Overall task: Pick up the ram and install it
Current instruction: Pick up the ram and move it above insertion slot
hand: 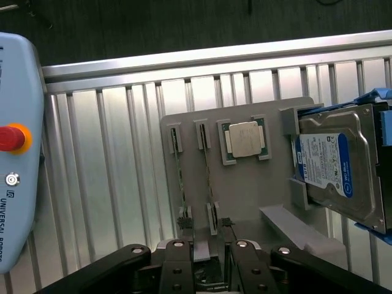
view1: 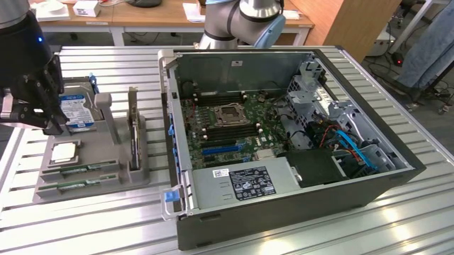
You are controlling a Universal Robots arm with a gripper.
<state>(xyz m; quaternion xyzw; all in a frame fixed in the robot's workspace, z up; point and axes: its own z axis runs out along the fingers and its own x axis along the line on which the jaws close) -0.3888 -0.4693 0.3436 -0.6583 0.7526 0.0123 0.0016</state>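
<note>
The hand (view1: 35, 119) hangs above the grey tray (view1: 92, 190) at the exterior view's left, fingers partly open with nothing between them, so I'd call this the approach to the pick, no grasp made yet. And there's the ram (hand: 209, 174), standing on its thin edge in a slot of the tray, just beside the processor chip (hand: 245, 138), with a second stick (hand: 179, 174) in the neighbouring slot on its other side. In the wrist view the gap between the fingers looks roughly in line with the stick nearer the chip, though how high the hand sits above it I can't tell. The hard drive (hand: 334, 165) leans in its cradle, apart from the sticks. At the exterior view's right the computer case (view1: 298, 212) lies open on the desk (view1: 92, 228), its board (view1: 234, 125) exposed, well apart from the tray. My read: the pick calls for a straight descent, centred so the fingers straddle one stick alone, pinching its flat faces and keeping off the neighbour and the slot walls. It's a thin, upright target with little room for drift.
</note>
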